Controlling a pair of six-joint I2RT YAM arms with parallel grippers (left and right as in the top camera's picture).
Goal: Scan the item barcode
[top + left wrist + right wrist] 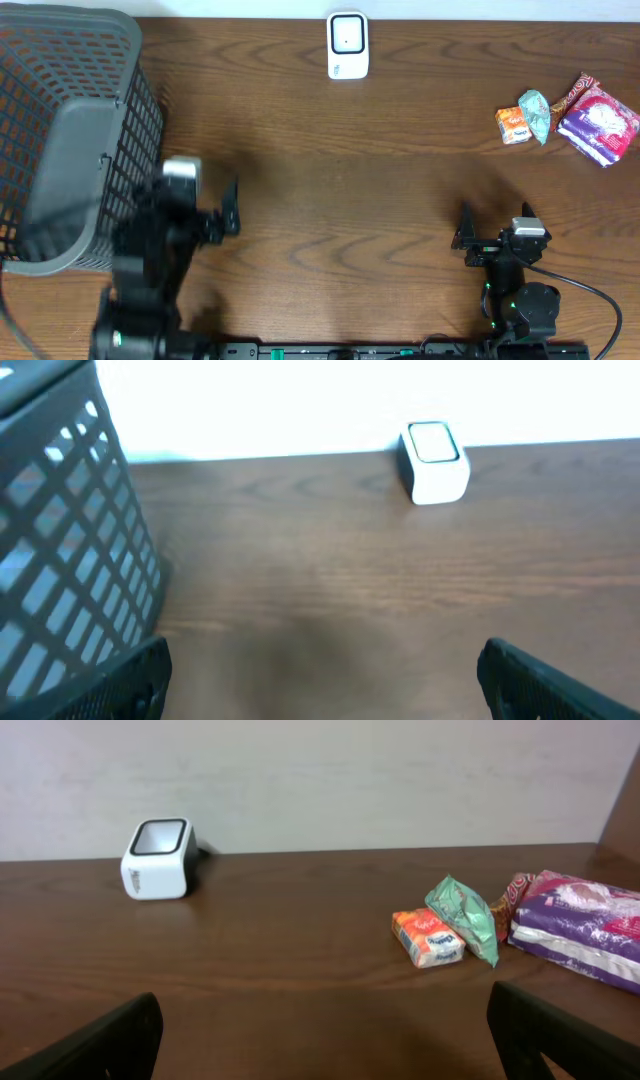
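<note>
- Left claw (322, 682) is open wide with nothing between its fingers, just beside the grey basket (70, 140) on the left side.
- Right claw (322, 1038) is also open wide and holds nothing, at the near right of the surface (350, 190).
- White scanner (347, 45) stands at the far edge, centre.
- Items lie far right, well apart from both claws: orange packet (513, 125) touching green packet (535, 113), purple pack (600, 127) just beside them.

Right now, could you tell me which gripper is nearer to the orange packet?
Right. The right gripper lies a short way toward the robot from the orange packet; the left gripper is far across the table, beside the basket.
</note>
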